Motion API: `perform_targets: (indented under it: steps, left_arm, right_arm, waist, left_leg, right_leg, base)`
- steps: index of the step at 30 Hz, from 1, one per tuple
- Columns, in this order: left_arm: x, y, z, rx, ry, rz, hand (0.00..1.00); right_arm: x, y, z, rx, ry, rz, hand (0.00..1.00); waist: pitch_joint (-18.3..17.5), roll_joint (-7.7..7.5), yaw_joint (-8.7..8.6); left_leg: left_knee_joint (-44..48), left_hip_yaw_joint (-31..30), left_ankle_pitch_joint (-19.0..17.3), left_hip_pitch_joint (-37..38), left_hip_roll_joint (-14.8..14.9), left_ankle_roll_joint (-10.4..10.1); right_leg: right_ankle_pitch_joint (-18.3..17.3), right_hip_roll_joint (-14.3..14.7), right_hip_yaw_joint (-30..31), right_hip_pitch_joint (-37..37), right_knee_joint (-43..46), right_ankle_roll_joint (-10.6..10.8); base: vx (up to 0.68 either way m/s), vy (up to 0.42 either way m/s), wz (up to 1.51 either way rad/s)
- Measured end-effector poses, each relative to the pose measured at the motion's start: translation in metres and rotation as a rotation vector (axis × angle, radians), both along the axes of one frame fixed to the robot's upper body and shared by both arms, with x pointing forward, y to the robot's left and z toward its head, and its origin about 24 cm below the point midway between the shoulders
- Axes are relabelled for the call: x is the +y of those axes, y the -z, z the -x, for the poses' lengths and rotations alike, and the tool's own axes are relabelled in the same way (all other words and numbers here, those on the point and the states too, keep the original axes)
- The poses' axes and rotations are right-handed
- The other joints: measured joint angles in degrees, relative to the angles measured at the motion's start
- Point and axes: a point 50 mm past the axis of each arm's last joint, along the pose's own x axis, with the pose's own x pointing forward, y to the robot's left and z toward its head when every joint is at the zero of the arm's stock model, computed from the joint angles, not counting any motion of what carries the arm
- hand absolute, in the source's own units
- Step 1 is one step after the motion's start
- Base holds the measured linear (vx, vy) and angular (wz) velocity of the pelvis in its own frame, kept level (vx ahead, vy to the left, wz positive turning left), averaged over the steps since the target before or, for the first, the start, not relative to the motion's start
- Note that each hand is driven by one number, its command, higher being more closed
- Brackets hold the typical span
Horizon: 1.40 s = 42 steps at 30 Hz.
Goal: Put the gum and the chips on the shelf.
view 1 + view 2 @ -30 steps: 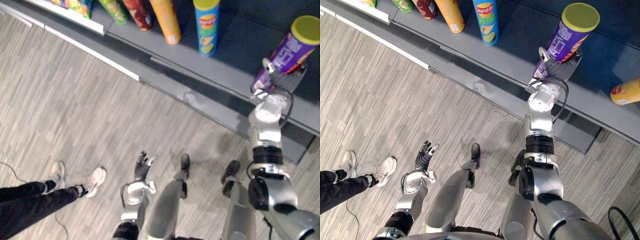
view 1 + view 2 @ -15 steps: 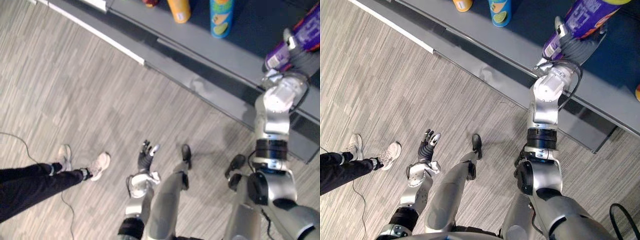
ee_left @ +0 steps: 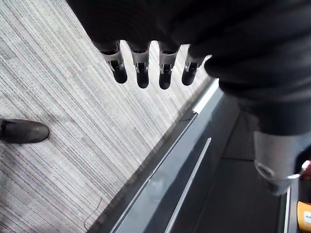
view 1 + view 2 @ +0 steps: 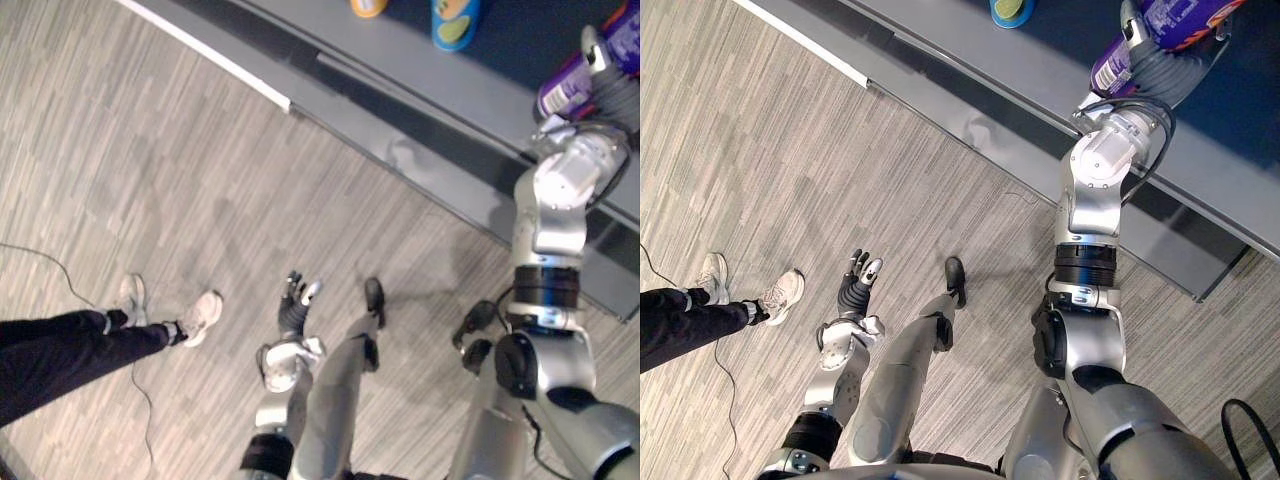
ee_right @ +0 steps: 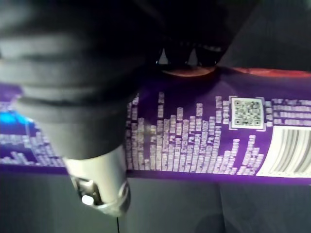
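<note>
A purple chips can [image 4: 1155, 18] is held tilted over the grey shelf [image 4: 1060, 70], its lower end close to the board; I cannot tell if it touches. My right hand [image 4: 1167, 74] is shut round the can's lower part. In the right wrist view the can's purple side [image 5: 194, 141] lies right past my thumb [image 5: 97, 182]. My left hand [image 4: 293, 305] hangs low by my side above the floor, open and holding nothing. Its straight fingers [image 3: 141, 70] point toward the shelf's base.
A blue-green can [image 4: 455, 20] and an orange can [image 4: 368, 6] stand further left on the shelf. The shelf's low front ledge [image 4: 400, 130] runs slantwise across the wooden floor. A person's dark-trousered legs [image 4: 60, 350] and pale shoes [image 4: 200, 315] are at my left.
The camera has tipped down, so the shelf and cans sit higher in the picture. My right hand still holds the purple can over the shelf. The left hand has stayed low.
</note>
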Motion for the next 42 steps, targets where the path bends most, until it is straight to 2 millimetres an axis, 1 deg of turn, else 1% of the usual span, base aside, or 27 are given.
perform_targets:
  steps: [5, 7, 10, 15, 21, 25, 26, 28, 30, 32, 33, 35, 38, 42]
  left_arm:
    - [0.0, -0.001, 0.0, -0.006, 0.0, 0.003, 0.0]
    - [0.0, -0.005, -0.001, -0.021, -0.008, 0.033, 0.0]
    - [0.0, -0.005, -0.001, -0.021, -0.009, 0.038, 0.0]
    - [-0.004, -0.005, -0.001, -0.021, 0.012, 0.036, 0.0]
    - [-0.004, -0.005, -0.001, -0.023, 0.011, 0.037, 0.0]
    - [-0.004, -0.006, -0.001, -0.026, 0.01, 0.037, 0.0]
    - [-0.004, -0.006, -0.001, -0.026, 0.01, 0.037, 0.0]
    - [-0.004, -0.006, -0.001, -0.026, 0.009, 0.037, 0.0]
    - [-0.004, -0.006, -0.001, -0.026, 0.009, 0.037, 0.0]
    - [-0.004, -0.005, 0.0, -0.024, 0.008, 0.037, 0.0]
    - [-0.004, -0.005, 0.0, -0.023, 0.008, 0.037, 0.0]
    - [-0.003, -0.004, 0.001, -0.02, 0.006, 0.037, 0.0]
    - [-0.002, 0.0, 0.004, -0.002, 0.001, 0.036, 0.0]
    - [-0.002, 0.003, 0.005, 0.007, 0.0, 0.035, 0.0]
  right_arm:
    - [-0.003, 0.009, -0.01, 0.062, -0.014, -0.023, 1.0]
    - [-0.001, 0.006, -0.009, 0.042, -0.019, -0.015, 1.0]
    - [-0.002, 0.003, -0.009, 0.04, -0.02, 0.009, 1.0]
    - [0.002, 0.002, -0.013, 0.048, -0.029, 0.038, 1.0]
    - [0.007, 0.001, -0.013, 0.036, -0.041, 0.055, 1.0]
    - [0.01, 0.003, -0.016, 0.051, -0.047, 0.062, 1.0]
    - [0.011, 0.003, -0.017, 0.056, -0.048, 0.07, 0.0]
    - [0.012, 0.004, -0.018, 0.062, -0.05, 0.072, 0.0]
    - [0.011, 0.013, -0.024, 0.117, -0.051, 0.065, 0.0]
    - [0.01, 0.03, -0.03, 0.191, -0.058, 0.052, 0.0]
    - [0.011, 0.032, -0.03, 0.198, -0.061, 0.051, 0.0]
    - [0.012, 0.034, -0.031, 0.201, -0.064, 0.052, 0.0]
    - [0.018, 0.039, -0.033, 0.224, -0.082, 0.064, 0.0]
    - [0.023, 0.042, -0.035, 0.239, -0.1, 0.079, 0.0]
  waist:
    - [0.0, 0.0, -0.05]
    - [0.0, -0.05, -0.12]
    - [0.2, -0.26, -0.05]
    - [0.3, -0.44, -0.61]
    - [0.3, -0.69, -1.31]
    - [0.3, -0.71, -1.4]
    - [0.3, -0.71, -1.4]
    - [0.3, -0.73, -1.39]
    - [0.3, -0.78, -1.39]
    - [0.3, -0.8, -1.39]
    - [0.3, -0.8, -1.39]
    - [0.3, -0.82, -1.36]
    - [0.2, -1.36, -1.42]
    - [0.1, -1.48, -1.44]
  left_leg:
    - [-0.1, 0.2, 0.0, -0.4, 0.0, 0.0]
    - [-0.1, 0.4, 0.2, -1.1, -0.1, 0.0]
    - [-0.1, 1.0, 0.4, -1.2, -0.2, 0.1]
    - [0.0, 1.1, 0.4, -1.3, -0.2, 0.1]
    - [0.1, 1.1, 0.5, -2.0, -0.1, 0.1]
    - [0.3, 1.2, 0.5, -2.0, 0.0, 0.1]
    - [0.5, 1.2, 0.5, -2.0, 0.0, 0.1]
    - [1.0, 1.2, 0.3, -2.2, 0.1, 0.2]
    - [1.2, 1.2, 0.3, -2.2, 0.2, 0.2]
    - [2.0, 1.2, 0.1, -2.7, 0.6, 0.2]
    - [2.3, 1.2, 0.0, -2.8, 0.8, 0.2]
    - [3.0, 1.3, -0.3, -3.0, 1.1, 0.1]
    - [4.1, 1.5, -0.9, -3.0, 1.9, 0.0]
    - [4.3, 1.5, -1.0, -3.0, 2.4, -0.1]
  right_leg:
    - [-0.1, -0.1, 0.2, -0.6, 0.1, -0.1]
    - [-0.1, -0.2, 0.3, -1.6, 0.4, -0.1]
    - [-0.1, -0.4, 0.7, -2.2, 0.7, -0.1]
    - [-0.1, -0.4, 0.8, -2.3, 0.7, -0.1]
    - [-0.1, -0.4, 0.8, -3.0, 0.8, -0.1]
    - [0.0, -0.4, 0.8, -3.0, 0.9, -0.1]
    - [0.0, -0.4, 0.9, -3.0, 0.9, -0.1]
    - [-0.1, -0.4, 0.9, -3.0, 0.9, -0.1]
    - [-0.1, -0.3, 0.9, -3.0, 0.9, -0.1]
    - [0.0, 0.0, 0.9, -3.0, 0.8, -0.1]
    - [0.0, 0.1, 0.9, -3.0, 0.8, -0.1]
    - [0.0, 0.4, 0.9, -3.0, 0.8, -0.1]
    - [0.0, 1.1, 1.1, -2.9, 0.8, -0.1]
    - [0.0, 1.6, 1.1, -2.8, 0.8, -0.1]
  base:
    - [-0.02, -0.031, -0.01]
    - [-0.03, -0.03, 0.01]
    - [-0.03, -0.034, -0.02]
    - [-0.02, -0.019, -0.01]
    - [-0.03, -0.023, 0.0]
    - [0.0, 0.0, 0.0]
    - [-0.03, -0.023, -0.01]
    - [-0.04, -0.023, -0.02]
    - [-0.04, -0.026, -0.02]
    - [-0.04, -0.027, -0.03]
    - [-0.04, -0.025, -0.05]
    - [-0.03, -0.026, -0.08]
    - [-0.03, -0.036, -0.11]
    - [-0.02, -0.037, -0.05]
